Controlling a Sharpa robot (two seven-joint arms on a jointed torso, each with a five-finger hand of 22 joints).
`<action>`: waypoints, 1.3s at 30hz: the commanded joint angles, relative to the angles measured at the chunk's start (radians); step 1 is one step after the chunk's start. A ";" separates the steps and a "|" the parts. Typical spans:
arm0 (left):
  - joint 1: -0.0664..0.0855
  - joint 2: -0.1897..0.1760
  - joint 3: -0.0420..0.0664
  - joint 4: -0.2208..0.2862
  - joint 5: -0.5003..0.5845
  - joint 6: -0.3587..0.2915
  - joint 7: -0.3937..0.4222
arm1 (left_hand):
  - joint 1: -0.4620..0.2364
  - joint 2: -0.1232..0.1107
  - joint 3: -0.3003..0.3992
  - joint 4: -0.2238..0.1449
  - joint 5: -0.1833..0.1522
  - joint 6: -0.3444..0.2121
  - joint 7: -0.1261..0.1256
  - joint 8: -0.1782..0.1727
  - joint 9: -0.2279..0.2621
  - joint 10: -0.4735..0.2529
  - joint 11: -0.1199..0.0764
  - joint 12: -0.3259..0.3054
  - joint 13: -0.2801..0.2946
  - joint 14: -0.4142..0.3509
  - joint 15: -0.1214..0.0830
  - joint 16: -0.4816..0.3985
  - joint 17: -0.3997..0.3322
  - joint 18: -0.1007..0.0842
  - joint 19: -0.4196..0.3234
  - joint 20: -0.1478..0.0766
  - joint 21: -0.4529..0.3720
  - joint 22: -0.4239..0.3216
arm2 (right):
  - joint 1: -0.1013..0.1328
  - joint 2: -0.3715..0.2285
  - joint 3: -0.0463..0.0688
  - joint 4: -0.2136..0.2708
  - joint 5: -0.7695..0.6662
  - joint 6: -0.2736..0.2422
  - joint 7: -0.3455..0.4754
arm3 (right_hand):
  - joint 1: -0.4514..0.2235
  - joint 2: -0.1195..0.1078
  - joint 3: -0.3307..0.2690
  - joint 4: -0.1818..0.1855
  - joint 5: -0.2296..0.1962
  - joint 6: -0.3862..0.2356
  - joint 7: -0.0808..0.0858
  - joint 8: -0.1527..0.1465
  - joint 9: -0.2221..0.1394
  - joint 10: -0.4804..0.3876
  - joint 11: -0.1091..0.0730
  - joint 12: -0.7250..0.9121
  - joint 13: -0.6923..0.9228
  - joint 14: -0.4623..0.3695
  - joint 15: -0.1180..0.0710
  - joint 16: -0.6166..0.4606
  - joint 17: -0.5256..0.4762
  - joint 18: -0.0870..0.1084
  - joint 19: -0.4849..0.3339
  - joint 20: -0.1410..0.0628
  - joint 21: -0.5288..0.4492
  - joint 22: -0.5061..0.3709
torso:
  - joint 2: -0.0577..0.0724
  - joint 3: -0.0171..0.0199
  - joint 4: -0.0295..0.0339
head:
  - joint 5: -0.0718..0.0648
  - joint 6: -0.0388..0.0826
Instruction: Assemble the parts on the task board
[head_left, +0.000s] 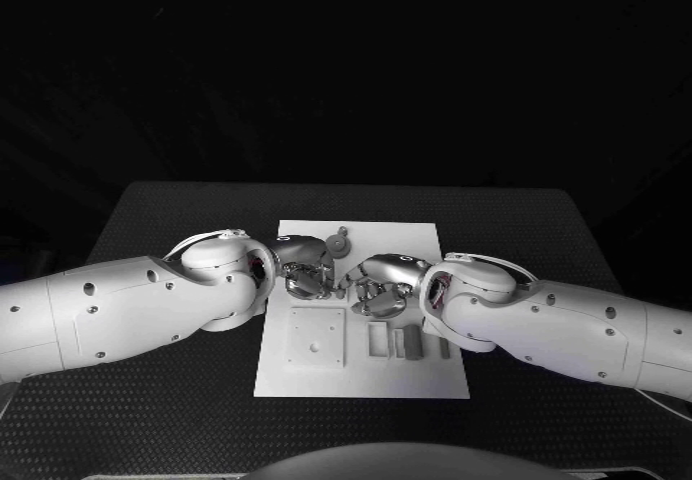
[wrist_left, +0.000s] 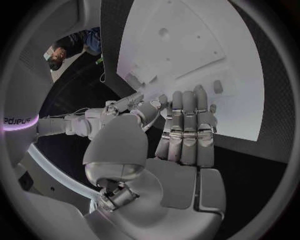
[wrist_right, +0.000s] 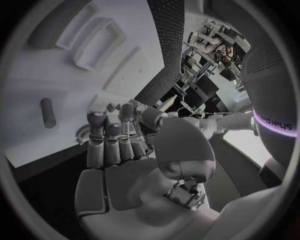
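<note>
- Centrally on the black worktop (head_left: 173, 215) lies the task board (head_left: 389, 240), a white rectangular plate with a square recessed panel at its 7 o'clock corner and narrow slots toward 5 o'clock.
- Grey parts (head_left: 405, 342) lie as short bars beside those slots; a round toothed part (head_left: 338, 243) sits toward the board's 12 o'clock edge.
- Both hands meet over the board's middle, close together.
- Left hand (head_left: 299, 268): fingers extended side by side over the board; whether they pinch anything, I cannot tell.
- Right hand (head_left: 379, 283): fingers curled downward, possibly touching a small toothed piece; grip unclear.
- Dark surroundings ring the worktop.
</note>
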 joint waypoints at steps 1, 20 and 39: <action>0.000 0.001 0.000 0.002 -0.006 0.019 0.009 | 0.000 0.007 0.003 0.000 0.004 0.009 -0.003 0.013 0.076 0.008 0.000 -0.003 0.002 0.006 -0.001 -0.004 -0.001 -0.012 0.005 0.001 -0.004 -0.002 | 0.000 0.004 0.002 0.003 -0.028 0.004 -0.010 | -0.003 -0.006 0.006 -0.002 -0.002 0.023 0.041 0.004 0.000 0.000 0.010 0.005 0.001 -0.001 0.008 0.004 0.000 0.063 0.002 -0.007 0.007 0.016 | 0.000 0.0005 0.0002 | 0.000 -0.001; 0.000 0.002 0.000 0.001 -0.010 0.037 0.007 | 0.000 0.007 0.002 0.000 0.005 0.009 -0.004 0.013 0.079 0.008 0.000 -0.004 0.002 0.007 -0.002 -0.004 -0.001 -0.012 0.006 0.000 -0.004 -0.002 | 0.001 0.009 0.002 0.001 -0.048 0.006 -0.020 | -0.007 -0.011 0.006 -0.001 -0.002 0.090 0.023 0.054 0.032 -0.001 -0.006 0.012 -0.001 0.002 -0.007 0.005 -0.002 0.063 0.007 -0.007 0.007 0.015 | 0.000 -0.0002 0.0000 | 0.003 -0.002; 0.000 0.006 0.000 0.000 -0.033 0.041 0.009 | 0.000 0.007 0.002 -0.001 0.005 0.009 -0.004 0.013 0.081 0.009 0.000 -0.004 0.002 0.008 -0.002 -0.004 -0.001 -0.012 0.007 0.000 -0.004 -0.002 | 0.001 0.025 0.008 0.000 -0.047 -0.038 -0.024 | -0.015 -0.009 0.006 0.001 -0.002 0.125 0.000 0.126 0.154 0.002 -0.028 0.017 -0.003 0.006 -0.028 0.003 -0.006 0.063 0.013 -0.009 0.005 0.014 | 0.000 0.0001 -0.0003 | 0.003 -0.003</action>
